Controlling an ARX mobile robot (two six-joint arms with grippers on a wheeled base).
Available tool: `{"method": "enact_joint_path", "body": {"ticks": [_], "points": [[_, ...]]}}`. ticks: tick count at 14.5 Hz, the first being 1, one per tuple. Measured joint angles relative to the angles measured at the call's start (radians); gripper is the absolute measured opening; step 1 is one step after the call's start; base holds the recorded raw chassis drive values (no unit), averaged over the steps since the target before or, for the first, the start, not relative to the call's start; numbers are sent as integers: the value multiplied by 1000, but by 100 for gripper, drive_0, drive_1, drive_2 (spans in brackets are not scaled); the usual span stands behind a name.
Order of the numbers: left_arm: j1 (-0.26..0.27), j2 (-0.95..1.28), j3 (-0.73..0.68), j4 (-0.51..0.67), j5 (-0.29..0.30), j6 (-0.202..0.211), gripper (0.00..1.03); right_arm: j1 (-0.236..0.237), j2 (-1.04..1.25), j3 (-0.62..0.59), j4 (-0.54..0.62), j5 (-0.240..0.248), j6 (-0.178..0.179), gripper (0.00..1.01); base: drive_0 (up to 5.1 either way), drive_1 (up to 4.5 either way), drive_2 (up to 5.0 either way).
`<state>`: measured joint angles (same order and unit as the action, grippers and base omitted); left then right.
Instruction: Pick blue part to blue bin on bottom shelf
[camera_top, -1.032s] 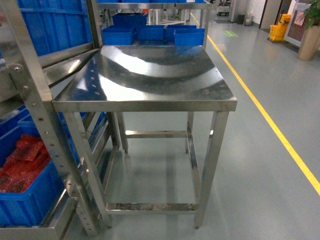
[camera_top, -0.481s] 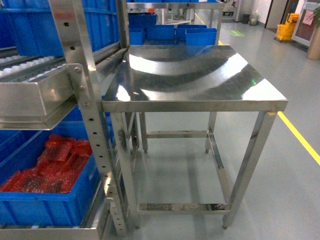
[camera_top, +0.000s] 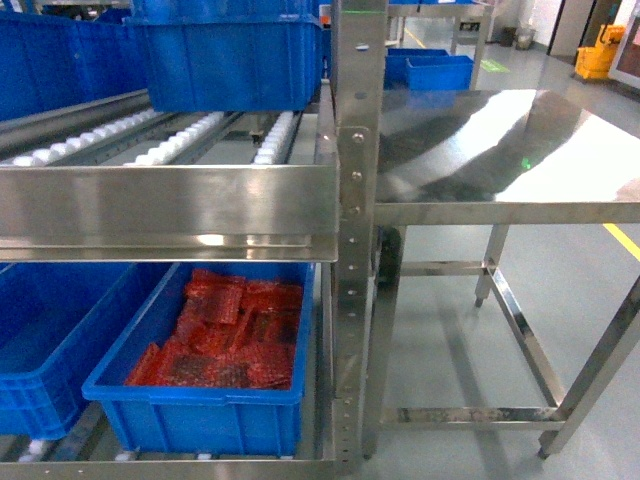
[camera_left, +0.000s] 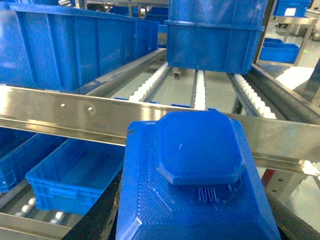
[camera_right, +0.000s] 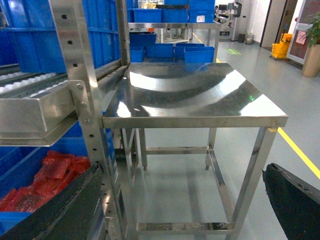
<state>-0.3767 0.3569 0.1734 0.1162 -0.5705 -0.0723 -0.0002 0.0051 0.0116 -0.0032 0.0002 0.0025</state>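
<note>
One blue part (camera_left: 195, 185), long axis toward rack (camera_left: 150, 122)

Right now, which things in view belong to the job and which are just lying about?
Job: blue part, held in the left end effector; empty blue bin; bottom shelf.

Just there: bin of red parts; upper-shelf blue bins; steel table; yellow bucket.

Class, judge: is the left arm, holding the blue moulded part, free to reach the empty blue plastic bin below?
Probably not directly: the steel front rail crosses ahead of the blue moulded part, above the empty blue plastic bin; dropping lower seems needed.
</note>
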Motion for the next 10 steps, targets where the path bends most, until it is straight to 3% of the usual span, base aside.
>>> {"method": "enact_joint_path", "body": {"ticks": [10], "points": [[0, 1, 0, -4, 1, 0, 43, 0, 0, 0, -1, 0, 0, 98, -503, 242, 242]]}}
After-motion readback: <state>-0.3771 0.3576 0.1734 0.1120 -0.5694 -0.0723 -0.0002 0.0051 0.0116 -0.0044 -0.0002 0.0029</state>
